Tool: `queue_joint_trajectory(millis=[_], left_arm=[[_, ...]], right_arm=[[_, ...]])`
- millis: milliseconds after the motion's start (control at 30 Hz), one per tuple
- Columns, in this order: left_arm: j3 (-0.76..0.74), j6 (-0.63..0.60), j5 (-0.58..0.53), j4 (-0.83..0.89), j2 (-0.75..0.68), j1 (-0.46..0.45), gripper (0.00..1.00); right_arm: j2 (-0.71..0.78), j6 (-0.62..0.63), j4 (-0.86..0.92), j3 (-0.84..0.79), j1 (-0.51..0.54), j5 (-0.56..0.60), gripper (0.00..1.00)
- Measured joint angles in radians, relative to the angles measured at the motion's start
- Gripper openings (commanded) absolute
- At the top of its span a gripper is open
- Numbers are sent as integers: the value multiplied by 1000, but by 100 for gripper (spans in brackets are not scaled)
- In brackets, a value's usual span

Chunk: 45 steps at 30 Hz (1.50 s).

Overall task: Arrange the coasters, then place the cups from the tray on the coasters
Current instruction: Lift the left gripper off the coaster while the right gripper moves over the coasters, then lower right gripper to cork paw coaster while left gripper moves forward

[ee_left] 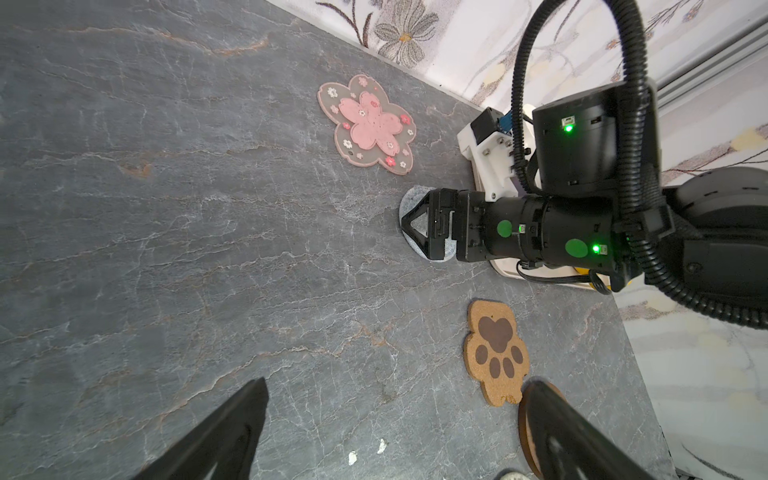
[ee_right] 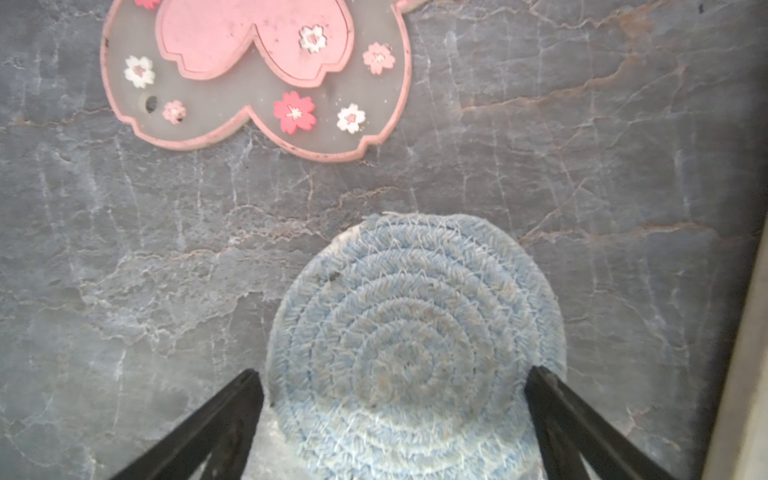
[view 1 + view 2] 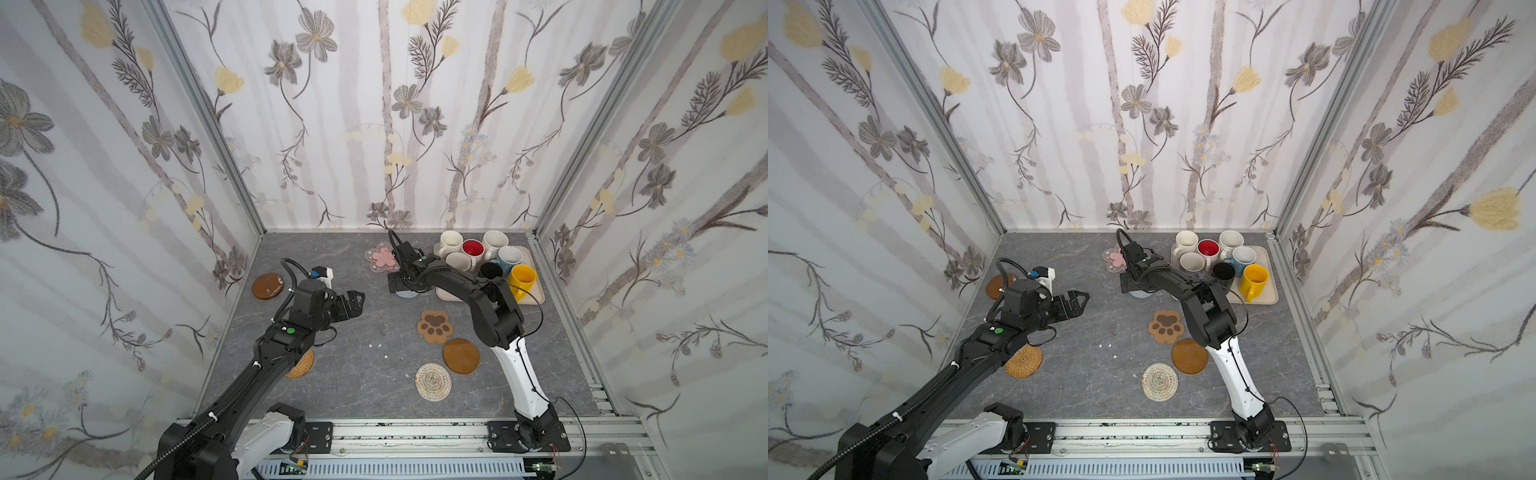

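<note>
The grey-blue woven coaster [image 2: 415, 332] lies flat on the table beside the tray [image 3: 534, 300]. My right gripper [image 2: 392, 372] hangs open just over it, a finger on either side, gripping nothing. My left gripper [image 3: 357, 301] hovers open and empty over the left middle of the table. The pink flower coaster [image 3: 382, 257] lies just behind the woven one. The paw coaster [image 3: 435, 326], a brown disc [image 3: 461, 355] and the pale woven coaster [image 3: 433, 381] lie front right. Several cups stand on the tray, among them the yellow cup [image 3: 523, 279].
Another brown disc [image 3: 268, 285] lies by the left wall. The orange rattan coaster [image 3: 302, 365] is partly under my left arm. Small white crumbs [image 3: 378, 345] dot the table's middle. Papered walls close three sides, and a metal rail [image 3: 415, 432] runs along the front.
</note>
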State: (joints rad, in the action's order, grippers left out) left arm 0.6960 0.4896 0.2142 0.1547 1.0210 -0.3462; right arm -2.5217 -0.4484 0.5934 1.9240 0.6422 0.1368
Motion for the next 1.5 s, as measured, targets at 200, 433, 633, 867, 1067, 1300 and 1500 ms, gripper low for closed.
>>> queue_joint_trajectory(millis=[200,433,633,867,1067,1300,1500], left_arm=[[-3,0,-2,1,-9,0,100],[-4,0,-4,6,0,0,100],[-5,-1,-9,7,0,0,100],[-5,-15,-11,8,4,0,100],[3,-45,-12,15,3,4,100],[18,-79,-13,21,17,-2,100],[43,-89,-65,22,27,-74,100]], right_arm=[[-18,-3,5,33,26,-6,100],[-55,-25,26,121,64,-102,100],[-70,-48,30,154,71,-142,100],[-70,-55,32,156,70,-141,100],[-25,-29,37,156,72,-117,100],[172,39,10,126,74,-69,100],[422,92,-32,-133,69,-23,100]])
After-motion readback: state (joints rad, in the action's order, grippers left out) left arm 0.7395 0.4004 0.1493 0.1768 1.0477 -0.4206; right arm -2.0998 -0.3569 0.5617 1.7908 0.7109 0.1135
